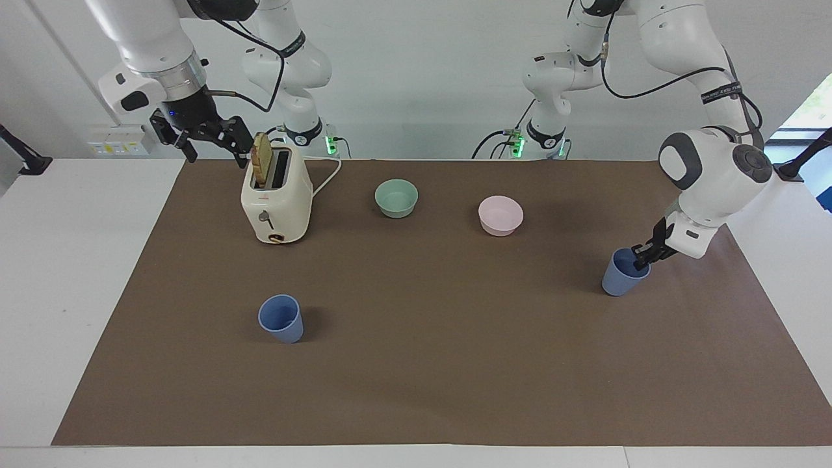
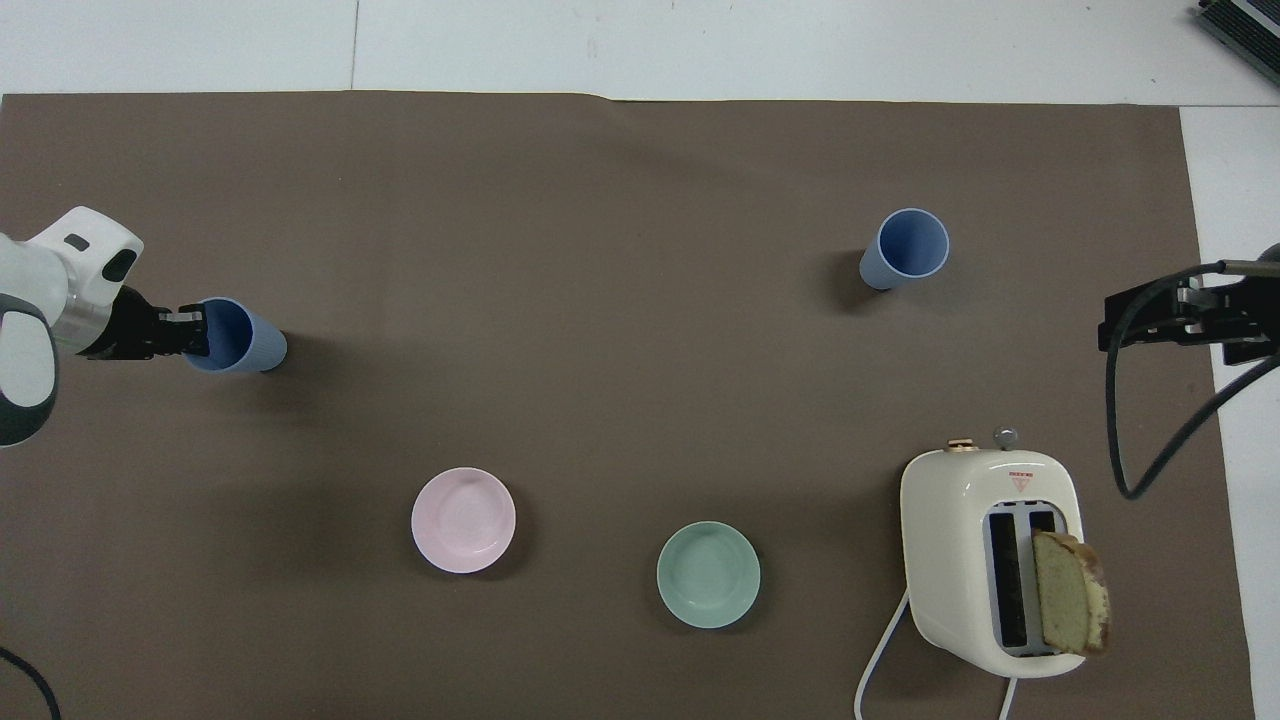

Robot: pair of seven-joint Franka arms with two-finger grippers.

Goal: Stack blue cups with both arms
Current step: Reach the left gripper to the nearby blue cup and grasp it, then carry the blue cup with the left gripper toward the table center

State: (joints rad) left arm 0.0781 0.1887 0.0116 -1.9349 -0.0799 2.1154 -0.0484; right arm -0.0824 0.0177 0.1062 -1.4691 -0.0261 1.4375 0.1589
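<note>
Your left gripper [image 1: 640, 259] is down at the rim of one blue cup [image 1: 624, 274], which sits at the left arm's end of the counter [image 1: 58, 273] on the brown mat [image 1: 429, 364]; the jaws are clenched on the cup's wall at the rim, one finger inside the mouth. You will see this cup upright: mouth up, long axis about vertical, the top straight above the base [image 2: 262, 352]. Whether its base is flat on the mat cannot be told. The second blue cup [image 1: 281, 318] stands upright by itself toward the right arm's end, mouth up, long axis vertical, farther from the robots than the toaster [image 1: 276, 198]. Your right gripper [image 1: 214, 140] waits in the air over the mat's edge just beside the toaster, jaws released and holding nothing. A slice of bread [image 1: 261, 158] stands in the toaster's slot. The green bowl [image 1: 396, 197] and pink bowl [image 1: 500, 214] sit between the two arms' ends, nearer to the robots than both cups.
</note>
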